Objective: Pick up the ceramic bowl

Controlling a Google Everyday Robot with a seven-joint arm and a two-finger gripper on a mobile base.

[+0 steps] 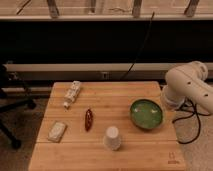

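The ceramic bowl (146, 114) is round, shallow and glossy green with a darker rim. It sits upright on the right part of the wooden table (115, 100), near the right edge. The robot's white arm (187, 85) bends just beyond the table's right edge, beside and slightly above the bowl. My gripper does not show in the camera view; only the arm's rounded white links do.
A small white upturned cup (112, 138) stands front-left of the bowl. A dark red packet (88, 120) lies mid-table, a pale flat packet (57, 131) front left and a white snack pack (72, 94) back left. A black chair base (10, 105) is at the left; black cables (192, 117) hang by the arm.
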